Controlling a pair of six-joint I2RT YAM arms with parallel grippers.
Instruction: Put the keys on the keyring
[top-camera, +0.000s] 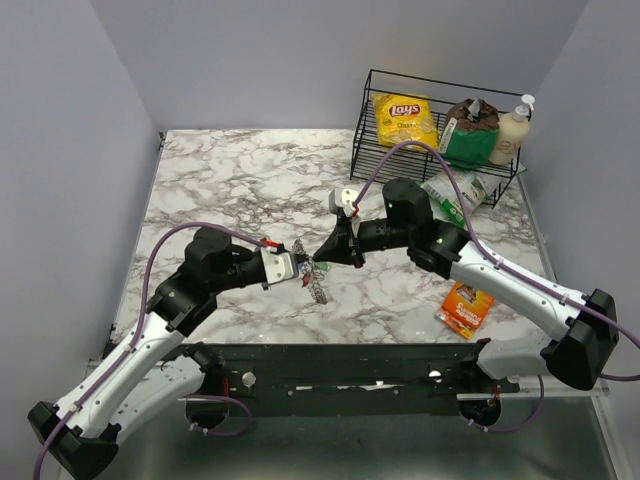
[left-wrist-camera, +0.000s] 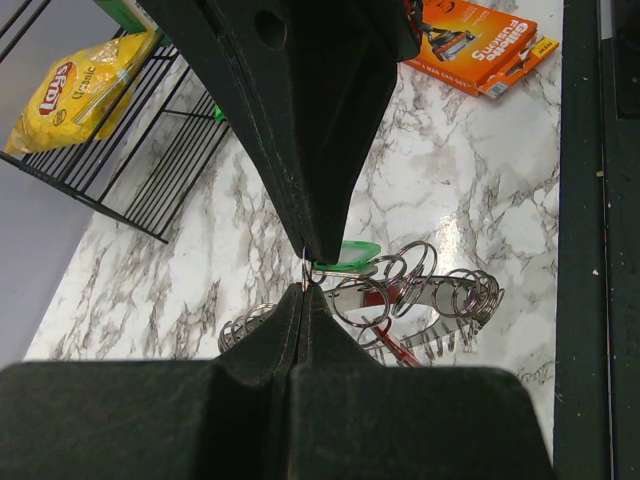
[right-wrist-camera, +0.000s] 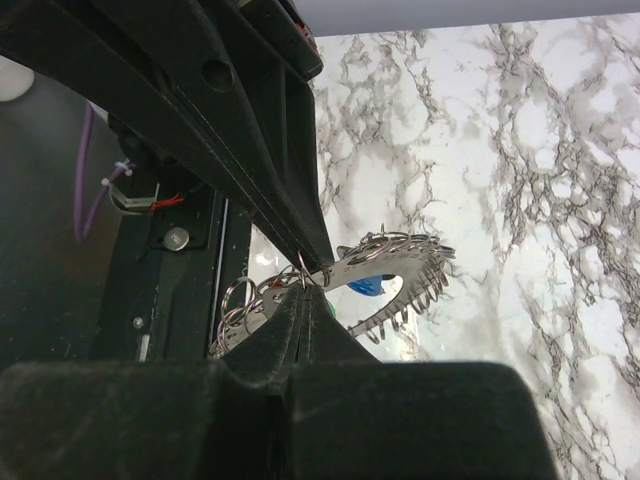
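Top external view: both jaws pinch shut on the keyring (top-camera: 316, 283), its long axis running far-to-near.

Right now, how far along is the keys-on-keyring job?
Done: unclear. The green key, blue key and red key lie among the loops of the keyring, but threading isn't visible. In hand: left gripper and right gripper, both shut, tips meeting at a small wire loop. Remaining: confirm each key hangs, then release.
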